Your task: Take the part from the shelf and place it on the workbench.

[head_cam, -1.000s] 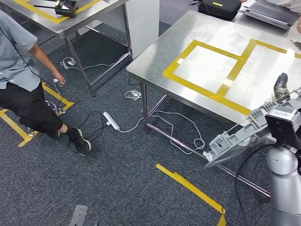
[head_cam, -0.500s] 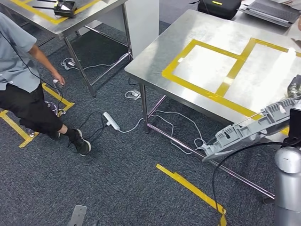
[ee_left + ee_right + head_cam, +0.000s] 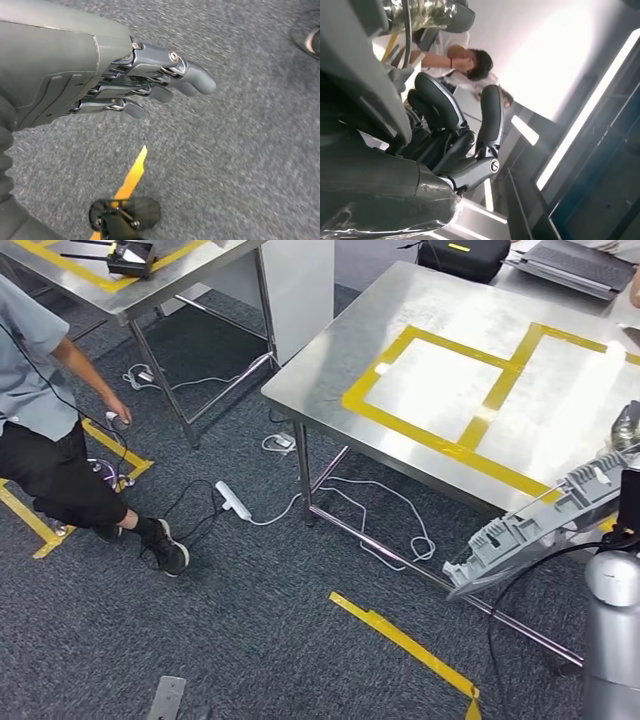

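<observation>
While the right hand [image 3: 448,135] grips the long grey part [image 3: 528,525], off the shelf and hanging just short of the bench [image 3: 423,300] ahead of it, left hand [image 3: 151,82] idle w/ fingers straight, empty: set-down's left.

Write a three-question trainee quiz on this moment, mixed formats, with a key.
1. True or false: the grey part already lies flat on the workbench.
2. Which hand holds the part? A) left hand B) right hand C) neither
3. Fill in: the yellow tape on the workbench outlines two ____.

Key
1. False: it is tilted, its lower end out over the carpet.
2. B; the left hand hangs open above the floor.
3. Rectangles.
</observation>
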Tool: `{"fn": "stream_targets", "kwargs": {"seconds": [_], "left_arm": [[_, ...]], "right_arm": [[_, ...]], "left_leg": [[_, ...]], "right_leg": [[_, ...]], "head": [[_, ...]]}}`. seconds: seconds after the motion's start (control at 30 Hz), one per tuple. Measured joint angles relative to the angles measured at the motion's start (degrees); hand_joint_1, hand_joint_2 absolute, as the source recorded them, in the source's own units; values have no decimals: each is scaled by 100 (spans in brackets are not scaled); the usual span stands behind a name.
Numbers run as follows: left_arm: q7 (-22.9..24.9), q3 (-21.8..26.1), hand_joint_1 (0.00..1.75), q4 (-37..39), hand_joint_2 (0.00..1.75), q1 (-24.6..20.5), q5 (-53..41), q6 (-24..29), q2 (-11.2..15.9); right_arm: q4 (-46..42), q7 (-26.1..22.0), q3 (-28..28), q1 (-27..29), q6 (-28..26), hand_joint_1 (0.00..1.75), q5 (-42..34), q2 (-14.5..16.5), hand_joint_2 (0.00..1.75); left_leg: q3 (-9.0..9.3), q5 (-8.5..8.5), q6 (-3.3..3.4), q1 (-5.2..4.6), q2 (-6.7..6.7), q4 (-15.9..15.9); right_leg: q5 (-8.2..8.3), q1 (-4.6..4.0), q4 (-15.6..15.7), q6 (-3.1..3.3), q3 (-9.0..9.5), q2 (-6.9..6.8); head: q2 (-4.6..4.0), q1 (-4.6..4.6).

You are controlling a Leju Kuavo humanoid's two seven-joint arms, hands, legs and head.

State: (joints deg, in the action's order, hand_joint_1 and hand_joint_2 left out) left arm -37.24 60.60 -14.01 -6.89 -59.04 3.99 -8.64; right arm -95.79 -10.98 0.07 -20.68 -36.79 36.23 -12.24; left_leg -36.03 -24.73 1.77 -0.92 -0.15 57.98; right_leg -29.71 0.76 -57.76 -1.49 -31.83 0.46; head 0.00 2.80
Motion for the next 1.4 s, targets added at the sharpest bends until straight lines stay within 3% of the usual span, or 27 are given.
{"fn": "stream_targets", "kwargs": {"seconds": [0.07, 0.17, 0.2, 0.23, 0.27, 0.33, 0.4, 0.5, 0.57, 0.67, 0.73, 0.77, 0.8, 0.87, 0.9, 0.97, 1.07, 1.1, 1.2, 1.23, 1.27, 1.3, 1.37, 1.4], "left_arm": [[-1, -1, 0, 0, 175, -1, 3, -1, -1], [-2, -1, 0, 0, 175, -6, 7, -2, -3], [-2, -2, 0, 0, 175, -2, 6, -3, -6], [-2, -2, 0, 0, 175, 2, 6, -3, -10], [-2, -2, 0, 0, 175, 5, 5, -3, -15], [-2, -2, 0, 0, 175, 7, 3, -3, -23], [-2, -2, 0, 1, 175, 5, 2, -3, -19], [16, -1, 0, 2, 175, 20, 4, 26, -13], [54, 0, 0, 2, 175, 23, 6, 87, -13], [102, -1, 0, 3, 175, 25, 4, 143, -18], [134, 0, 0, 4, 175, 33, -1, 183, -28], [149, 1, 0, 4, 175, 34, -2, 203, -32], [160, 1, 0, 4, 175, 33, -7, 217, -33], [170, -1, 0, 3, 175, 30, -14, 223, -19], [172, -1, 0, 3, 175, 29, -18, 223, -8], [169, -2, 0, 4, 175, 27, -18, 223, 5], [168, -2, 0, 4, 175, 21, -18, 223, -1], [168, -1, 0, 4, 175, 22, -18, 223, -2], [168, 1, 0, 4, 175, 28, -18, 222, -7], [168, 1, 0, 4, 175, 29, -19, 221, -13], [168, 1, 0, 4, 175, 29, -19, 220, -20], [168, 0, 0, 4, 175, 28, -20, 220, -25], [168, -1, 0, 4, 175, 27, -20, 220, -27], [168, -1, 0, 4, 175, 27, -20, 220, -25]], "right_arm": [[-3, -51, -14, -4, 22, 175, -54, -25, 175], [-4, -97, -52, 12, 75, 175, -134, -66, 175], [-3, -108, -67, 36, 91, 175, -155, -73, 175], [-3, -116, -80, 57, 103, 175, -171, -79, 175], [-4, -124, -92, 70, 112, 175, -179, -84, 175], [-5, -132, -107, 73, 123, 175, -195, -92, 175], [-6, -136, -116, 59, 134, 175, -214, -100, 175], [-10, -134, -134, 80, 142, 175, -238, -105, 175], [-17, -137, -140, 101, 139, 175, -242, -105, 175], [-22, -143, -143, 114, 138, 175, -239, -105, 175], [-22, -145, -148, 140, 137, 175, -250, -105, 175], [-23, -147, -156, 155, 134, 175, -261, -105, 175], [-27, -150, -171, 167, 132, 175, -280, -105, 175], [-43, -170, -220, 179, 127, 175, -347, -105, 175], [-52, -186, -249, 183, 124, 175, -395, -105, 175], [-77, -220, -322, 199, 116, 175, -507, -109, 175], [-166, -246, -468, 196, 122, 175, -643, -161, 175], [-191, -250, -519, 172, 130, 175, -676, -184, 175], [-220, -252, -633, 136, 169, 175, -743, -226, 175], [-223, -250, -658, 141, 182, 175, -753, -233, 175], [-226, -249, -681, 140, 191, 175, -757, -239, 175], [-231, -249, -698, 130, 198, 175, -759, -250, 175], [-248, -249, -713, 91, 207, 175, -761, -274, 175], [-257, -249, -715, 67, 211, 175, -761, -284, 175]], "left_leg": [[58, 10, 12, 33, 1, -96], [97, -4, 43, 40, 2, -129], [105, -18, 48, 40, 2, -126], [120, -36, 48, 41, 2, -124], [148, -59, 37, 46, 3, -121], [228, -123, -10, 55, 3, -112], [260, -181, -72, 35, 5, -59], [237, -222, -127, 16, 32, -2], [184, -351, -180, 28, 41, 160], [-277, -808, -250, 56, 37, 1131], [-554, -900, -236, 63, 35, 1606], [-560, -786, -206, 58, 31, 1556], [-470, -585, -158, 46, 16, 1309], [-162, -182, -11, 1, -74, 584], [-35, -88, 52, -23, -119, 303], [66, -96, 113, -48, -152, 90], [128, -62, 90, -22, -94, -78], [152, -42, 83, -4, -67, -130], [178, -44, 93, 11, 14, -158], [182, -53, 93, 12, 46, -154], [188, -63, 88, 14, 76, -147], [196, -79, 74, 20, 105, -135], [207, -125, 20, 17, 155, -84], [201, -150, -9, 4, 177, -43]], "right_leg": [[-130, -4, -165, -37, -87, -9], [-539, -5, -1181, -66, -644, -9], [-585, -2, -1478, -82, -844, -10], [-520, 5, -1586, -103, -960, -13], [-339, 17, -1464, -124, -961, -21], [142, 50, -771, -179, -695, -87], [343, 54, -205, -170, -413, -149], [285, 41, -100, -45, -343, -114], [275, 54, -97, 15, -324, -77], [255, 49, -95, 78, -295, -30], [247, 31, -95, 90, -286, 18], [245, 20, -95, 93, -279, 46], [243, 9, -94, 95, -271, 75], [237, -6, -93, 89, -263, 126], [234, -5, -93, 80, -269, 147], [236, 6, -86, 41, -290, 177], [161, 9, -149, -34, -347, 163], [42, 3, -322, -50, -429, 132], [-425, 8, -1290, -105, -874, 45], [-456, 16, -1478, -134, -966, 30], [-382, 29, -1468, -164, -962, 12], [-215, 46, -1248, -194, -852, -20], [121, 60, -529, -247, -478, -171], [199, 55, -258, -230, -329, -238]], "head": [[0, -20], [0, -42], [0, -41], [0, -40], [0, -41], [0, -42], [0, -54], [0, -19], [0, -2], [0, 7], [0, 7], [0, 6], [0, 7], [0, 2], [0, 4], [0, 8], [0, -2], [0, -17], [0, -40], [0, -39], [0, -39], [0, -40], [0, -48], [0, -50]]}}
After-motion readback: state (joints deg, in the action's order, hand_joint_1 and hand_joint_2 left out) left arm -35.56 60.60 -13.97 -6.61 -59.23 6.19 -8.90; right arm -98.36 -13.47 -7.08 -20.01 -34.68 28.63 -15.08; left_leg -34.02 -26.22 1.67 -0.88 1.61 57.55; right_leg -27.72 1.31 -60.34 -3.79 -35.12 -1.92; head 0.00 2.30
